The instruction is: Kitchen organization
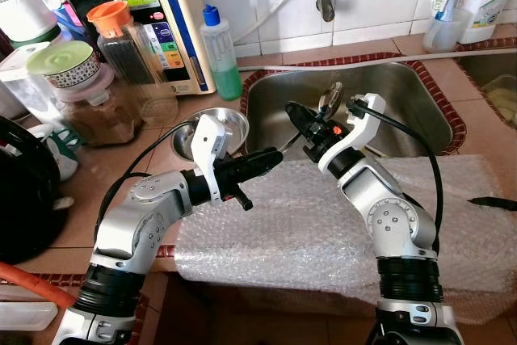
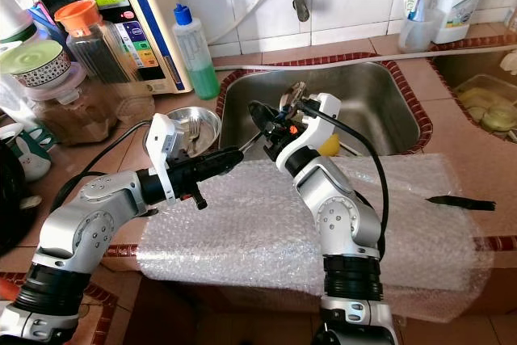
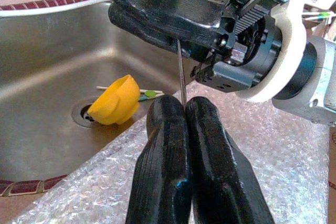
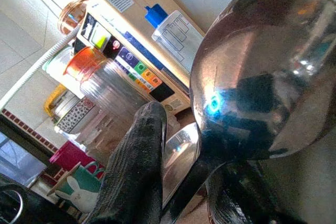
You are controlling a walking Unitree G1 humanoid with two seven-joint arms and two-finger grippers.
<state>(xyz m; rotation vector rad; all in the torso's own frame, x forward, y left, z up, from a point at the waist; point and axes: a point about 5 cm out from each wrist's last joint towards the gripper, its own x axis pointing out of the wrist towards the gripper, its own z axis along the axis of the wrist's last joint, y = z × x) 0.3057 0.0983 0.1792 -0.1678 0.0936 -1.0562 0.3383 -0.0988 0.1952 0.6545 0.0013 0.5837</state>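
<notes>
Over the sink (image 1: 420, 111), my right gripper (image 1: 300, 119) and left gripper (image 1: 271, 156) both pinch one spoon (image 4: 262, 72), bowl vs handle end, apparently; a mistimed release drops it by the yellow cup (image 3: 116, 99).

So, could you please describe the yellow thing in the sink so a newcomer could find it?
Start at the steel sink set in the tiled counter. On its floor, beside the drain, lies a yellow cup-like piece on its side, the sink's one bright yellow item.

A terracotta-tiled counter (image 1: 380, 48) carried bubble wrap (image 1: 307, 232) before its sink (image 1: 404, 94); a steel bowl (image 1: 230, 123) sat beside the sink.
</notes>
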